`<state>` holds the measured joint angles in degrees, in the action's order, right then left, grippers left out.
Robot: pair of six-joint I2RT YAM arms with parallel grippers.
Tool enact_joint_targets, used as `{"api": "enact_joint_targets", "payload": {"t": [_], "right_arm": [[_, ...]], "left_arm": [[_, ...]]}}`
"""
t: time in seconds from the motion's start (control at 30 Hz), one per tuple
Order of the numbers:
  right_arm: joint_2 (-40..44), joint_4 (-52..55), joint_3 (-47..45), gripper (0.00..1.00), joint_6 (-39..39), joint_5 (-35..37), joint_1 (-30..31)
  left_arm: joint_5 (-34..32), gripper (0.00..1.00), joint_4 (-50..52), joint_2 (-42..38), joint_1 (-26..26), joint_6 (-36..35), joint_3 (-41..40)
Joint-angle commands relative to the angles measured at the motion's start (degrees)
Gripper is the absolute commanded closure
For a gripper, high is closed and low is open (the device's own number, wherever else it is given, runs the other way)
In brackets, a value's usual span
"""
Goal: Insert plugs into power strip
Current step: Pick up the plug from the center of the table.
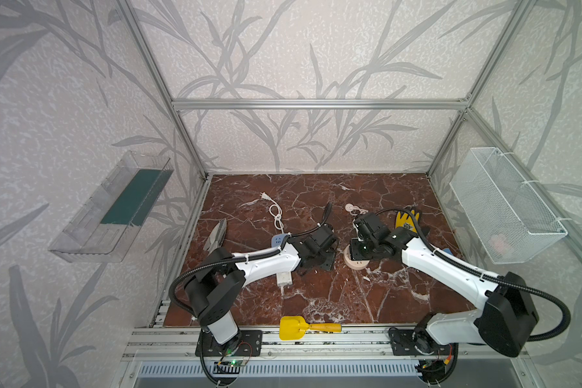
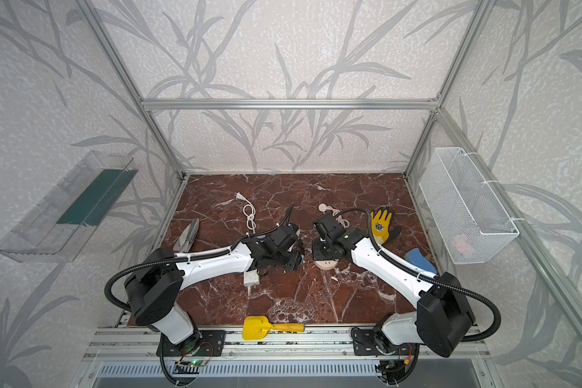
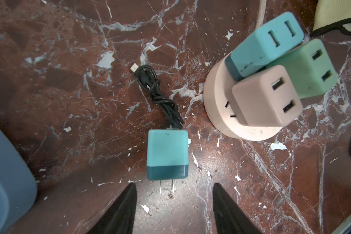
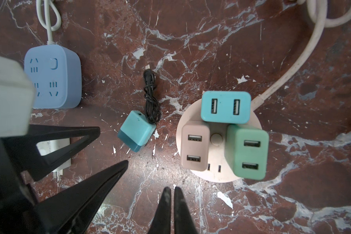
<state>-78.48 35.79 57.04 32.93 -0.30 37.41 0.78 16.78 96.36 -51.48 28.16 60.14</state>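
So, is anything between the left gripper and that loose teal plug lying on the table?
Nothing visible. The left gripper is open, and the loose teal plug lies just beyond its fingertips, prongs pointing toward it, with only bare table between. The bundled black cable lies at the plug's far end, away from the gripper.

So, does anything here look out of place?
Yes: a two-tone teal cube adapter lies on its side on the red marble tabletop, prongs bare, apart from the round pink power strip, by a knotted black cable.
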Motion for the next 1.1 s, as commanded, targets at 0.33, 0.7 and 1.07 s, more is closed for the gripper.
{"api": "enact_joint_targets", "payload": {"t": [0.33,0.7,1.07], "right_arm": [[1.56,-0.19,-0.26,0.91,0.03,0.21,-0.51],[1.57,-0.44,-0.64,0.91,0.12,-0.23,-0.80],[1.66,-0.55,-0.87,0.91,0.16,-0.70,-1.17]], "left_arm": [[-0.24,0.43,-2.06,5.21,-0.20,-1.00,1.21],[-0.78,0.48,-2.39,7.59,-0.20,-1.22,1.91],[-0.87,0.51,-3.01,8.41,-0.20,-1.18,1.80]]}}
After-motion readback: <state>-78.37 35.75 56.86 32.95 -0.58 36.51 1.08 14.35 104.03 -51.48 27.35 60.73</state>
